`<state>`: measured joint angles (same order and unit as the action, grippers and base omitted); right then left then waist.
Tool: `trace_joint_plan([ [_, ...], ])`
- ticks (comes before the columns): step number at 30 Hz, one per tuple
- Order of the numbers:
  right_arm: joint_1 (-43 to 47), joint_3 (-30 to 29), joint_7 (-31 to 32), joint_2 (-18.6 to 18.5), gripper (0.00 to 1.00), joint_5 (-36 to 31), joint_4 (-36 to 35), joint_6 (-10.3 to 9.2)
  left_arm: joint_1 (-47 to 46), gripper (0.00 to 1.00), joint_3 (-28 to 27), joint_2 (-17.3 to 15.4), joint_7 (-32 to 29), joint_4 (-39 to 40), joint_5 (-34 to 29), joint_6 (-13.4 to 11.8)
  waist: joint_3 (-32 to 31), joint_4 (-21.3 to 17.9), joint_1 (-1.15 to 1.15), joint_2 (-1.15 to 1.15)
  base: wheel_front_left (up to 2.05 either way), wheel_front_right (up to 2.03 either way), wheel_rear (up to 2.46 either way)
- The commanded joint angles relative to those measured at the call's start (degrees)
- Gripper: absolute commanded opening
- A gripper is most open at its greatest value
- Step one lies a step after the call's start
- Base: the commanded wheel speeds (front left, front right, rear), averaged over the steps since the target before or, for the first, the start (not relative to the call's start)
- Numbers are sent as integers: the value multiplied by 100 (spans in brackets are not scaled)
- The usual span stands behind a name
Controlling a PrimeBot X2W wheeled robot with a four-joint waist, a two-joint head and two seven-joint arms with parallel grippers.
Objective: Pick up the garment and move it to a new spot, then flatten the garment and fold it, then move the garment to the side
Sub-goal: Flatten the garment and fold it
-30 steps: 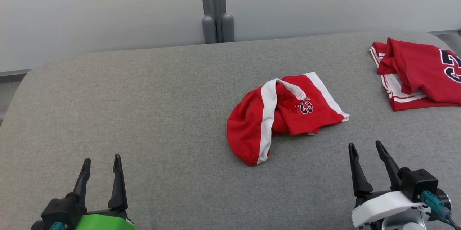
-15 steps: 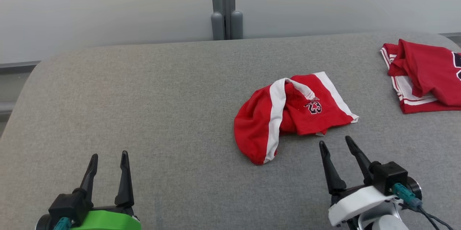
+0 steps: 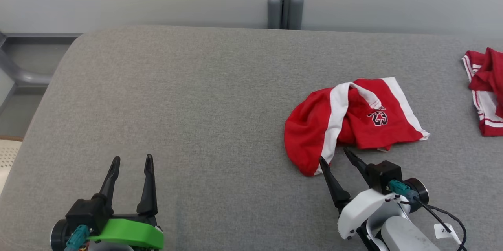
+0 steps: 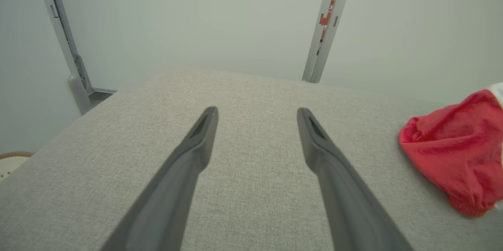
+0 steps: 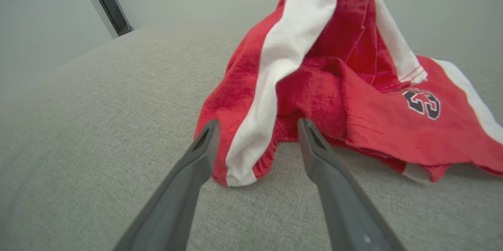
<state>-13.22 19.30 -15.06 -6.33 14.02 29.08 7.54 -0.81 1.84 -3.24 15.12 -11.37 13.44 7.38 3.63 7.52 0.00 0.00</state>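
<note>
Right pincer [image 3: 333, 154] nearer garment [image 3: 308, 139], wide open

Bright, diffuse light leaves only faint shadows; the head view is sharp, while the wrist views bend and soften at their edges.

Ahead of left gripper [image 3: 132, 157] fingers: bare grey surface [image 3: 188, 98] lay open to its far edge.
Between right gripper [image 3: 333, 154] fingers: garment [image 3: 314, 141] hem filled the gap.
Far right of right fingers: second red garment [image 3: 485, 98] lay well apart.
</note>
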Motion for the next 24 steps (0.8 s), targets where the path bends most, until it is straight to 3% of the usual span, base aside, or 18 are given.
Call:
trace_joint_plan([
  [1, -135, 30, -14, -42, 100, 5, 198, -11, -118, 100, 3, -16, 0, -11, 1, 18, 176, 274, 0, 0, 0, 0, 0],
  [7, -473, 160, -14, 52, 100, 145, 1019, -11, -186, 100, 70, -5, -1, -48, 25, 18, 280, 473, 0, 0, 0, 0, 0],
  [8, -517, 175, -14, 74, 34, 185, 1118, -11, -196, 100, 73, -3, -1, -49, 23, 19, 288, 481, 0, 0, 0, 0, 0],
  [9, -553, 197, -14, 96, 0, 234, 1241, -11, -208, 100, 73, 1, -1, -56, 20, 19, 294, 484, 0, 0, 0, 0, 0],
  [15, -606, 52, -14, -58, 0, 280, 1194, -12, -190, 100, 66, 16, -1, -91, 40, 19, 217, 308, 0, 0, 0, 0, 0],
  [24, 173, -310, -14, -789, 0, -295, -3, -12, -22, 100, 85, 25, 0, -79, 62, 19, 33, -204, 0, 0, 0, 0, 0],
])
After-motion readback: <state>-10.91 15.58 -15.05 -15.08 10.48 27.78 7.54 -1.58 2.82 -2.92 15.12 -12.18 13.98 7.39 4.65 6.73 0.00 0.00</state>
